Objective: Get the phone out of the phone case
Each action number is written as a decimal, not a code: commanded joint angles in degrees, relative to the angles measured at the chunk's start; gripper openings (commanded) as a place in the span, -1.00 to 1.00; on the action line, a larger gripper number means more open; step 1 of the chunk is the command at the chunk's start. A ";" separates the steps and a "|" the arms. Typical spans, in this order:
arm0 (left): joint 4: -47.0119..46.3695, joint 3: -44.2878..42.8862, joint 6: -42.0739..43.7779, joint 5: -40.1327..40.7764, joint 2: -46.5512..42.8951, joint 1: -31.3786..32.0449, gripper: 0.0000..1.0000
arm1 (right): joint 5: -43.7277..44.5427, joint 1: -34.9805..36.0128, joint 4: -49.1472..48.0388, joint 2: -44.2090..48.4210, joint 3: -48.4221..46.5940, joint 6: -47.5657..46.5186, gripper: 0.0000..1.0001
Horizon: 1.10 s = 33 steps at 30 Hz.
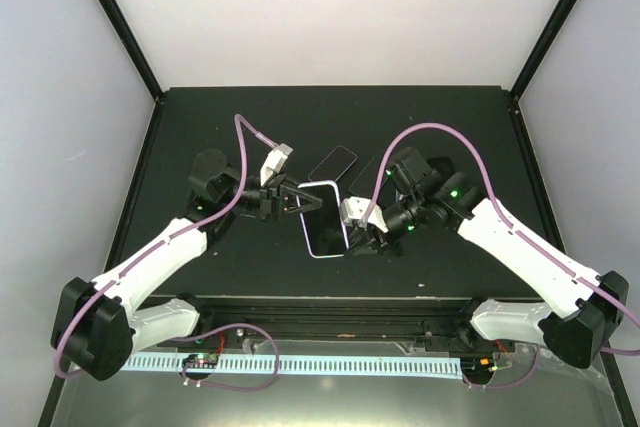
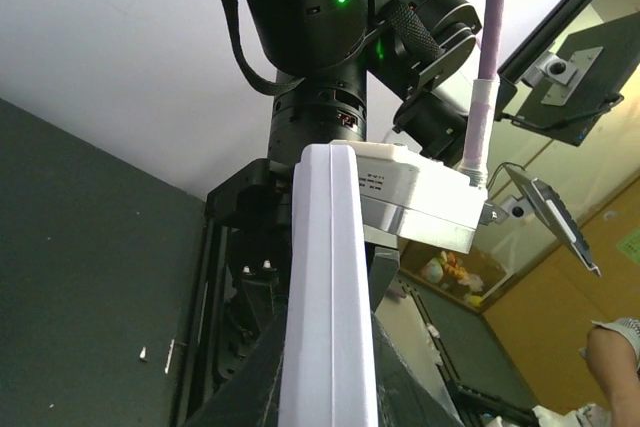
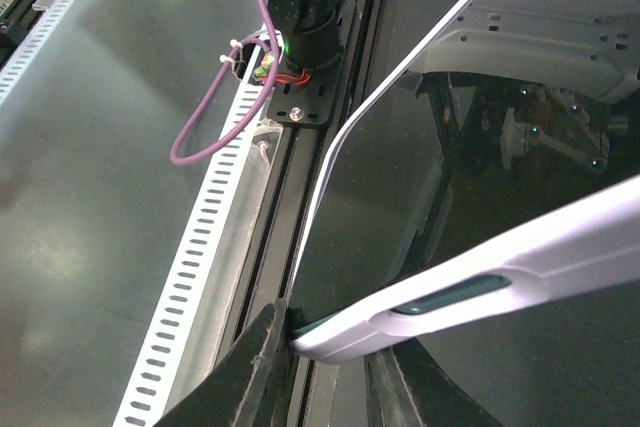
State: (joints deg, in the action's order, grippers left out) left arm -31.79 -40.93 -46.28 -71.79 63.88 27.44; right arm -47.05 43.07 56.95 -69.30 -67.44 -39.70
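The left claw (image 1: pixel 300 199) is clamped on the phone case (image 2: pixel 325 297) edge, steadying the phone (image 1: pixel 322 215) over the desk's (image 1: pixel 200 117) middle. The right claw (image 3: pixel 330 377) straddles a case corner, probably to peel it; whether it grips cannot be told.

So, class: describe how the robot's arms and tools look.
The left arm and right arm have white shells with black round joints. A purple cable loops along each. Small green lights glow near the wrists. The left tool and right tool have black tapered fingers.
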 commanded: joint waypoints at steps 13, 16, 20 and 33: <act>0.92 -4.95 -5.15 -4.43 -2.75 0.39 -0.97 | -0.18 0.53 2.87 -4.75 -4.91 -6.96 -0.65; 1.64 -4.95 -4.70 -4.51 -3.15 0.37 -0.97 | 1.28 0.58 3.10 -5.24 -5.16 -7.06 -0.65; 2.52 -5.13 -3.99 -4.80 -3.14 0.42 -0.97 | 1.98 0.61 3.00 -5.40 -5.23 -5.93 -0.65; 9.24 -7.00 -0.74 -5.92 -2.69 0.40 -0.97 | 7.55 0.56 0.50 -2.34 -1.91 -5.48 -0.60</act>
State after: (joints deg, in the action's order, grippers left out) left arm -22.24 -43.83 -43.05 -73.78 62.59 27.07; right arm -47.79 43.75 61.63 -72.82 -71.18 -43.35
